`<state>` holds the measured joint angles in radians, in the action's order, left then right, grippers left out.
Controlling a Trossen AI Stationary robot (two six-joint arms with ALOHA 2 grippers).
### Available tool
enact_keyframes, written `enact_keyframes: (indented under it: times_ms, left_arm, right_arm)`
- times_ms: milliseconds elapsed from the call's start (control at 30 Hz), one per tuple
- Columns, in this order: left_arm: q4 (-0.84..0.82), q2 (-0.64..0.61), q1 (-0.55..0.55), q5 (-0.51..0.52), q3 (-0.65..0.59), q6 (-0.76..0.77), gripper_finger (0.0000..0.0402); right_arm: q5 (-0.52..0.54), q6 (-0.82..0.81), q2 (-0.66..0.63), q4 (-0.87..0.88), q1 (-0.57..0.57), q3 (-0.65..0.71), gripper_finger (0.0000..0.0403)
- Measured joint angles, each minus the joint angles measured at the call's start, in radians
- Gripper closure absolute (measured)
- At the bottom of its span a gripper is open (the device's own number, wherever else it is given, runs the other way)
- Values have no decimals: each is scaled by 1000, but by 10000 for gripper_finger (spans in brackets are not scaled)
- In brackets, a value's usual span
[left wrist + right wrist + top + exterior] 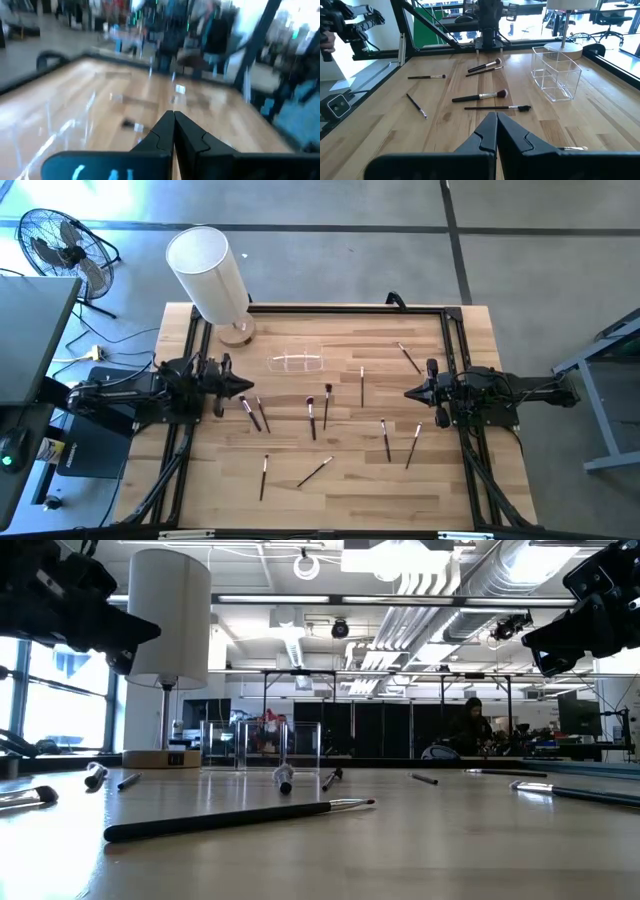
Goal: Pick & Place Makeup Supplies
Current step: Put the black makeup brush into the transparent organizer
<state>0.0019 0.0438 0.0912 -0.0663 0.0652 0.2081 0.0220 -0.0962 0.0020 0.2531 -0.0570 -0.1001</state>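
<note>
The brushes [314, 417] lie scattered flat across the middle and near part of the table [300, 500], none yet in the clear holder [297, 361] that stands toward the far side, just right of the white cylinder [209, 273]. The left gripper [246, 385] hangs over the table's left side with its fingers pressed together and empty, close to a pair of brushes lying just near of it; the right gripper [409, 392] waits on the right side, likewise closed on nothing, well above the wood as the low view suggests. These brushes look very light and stiff, with thin, smooth handles that would likely roll or skid if nudged sideways, so a grip square across the handle near its middle seems safest, leaving the soft bristle tips alone. Lying so flat, each leaves little room for fingertips beneath it. The left wrist view is blurred, so nothing below that gripper can be made out there. The slimmest brushes are hard to count from above, and the holder's clear walls nearly vanish against the wood
</note>
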Motion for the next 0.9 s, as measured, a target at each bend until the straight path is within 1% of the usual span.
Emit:
enact_keyframes:
  times_ms: [67,100,133,200,333,367,433,500,567,667,767,833,900]
  left_arm:
    - [102,53,-11,25,17,6,401]
    - [150,107,-23,44,38,1,401]
    - [179,175,-40,75,62,-7,401]
    - [173,333,-87,153,130,-30,401]
    - [164,642,-199,326,335,-67,401]
    - [141,707,-226,382,391,-70,401]
    - [44,824,-273,503,500,-49,401]
    - [-27,932,-311,614,616,36,401]
    - [-114,1027,-334,696,719,153,401]
    - [-247,1143,-362,730,843,297,402]
    - [-282,1253,-361,731,949,424,401]
    - [-312,1315,-361,729,1003,477,401]
    - [-300,1379,-360,732,1068,533,401]
  right_arm:
    - [0,0,0,0,0,0,402]
    - [0,0,0,0,0,0,402]
    - [0,0,0,0,0,0,402]
    - [0,0,0,0,0,0,402]
    - [0,0,0,-2,0,0,402]
    - [0,0,0,-2,0,0,402]
    - [0,0,3,-3,0,0,402]
    - [1,0,4,-2,0,0,402]
    - [0,0,5,-2,0,0,402]
    - [0,0,5,-2,0,0,402]
    - [0,0,5,-2,0,0,402]
    - [0,0,5,-2,0,0,402]
    - [0,0,5,-2,0,0,402]
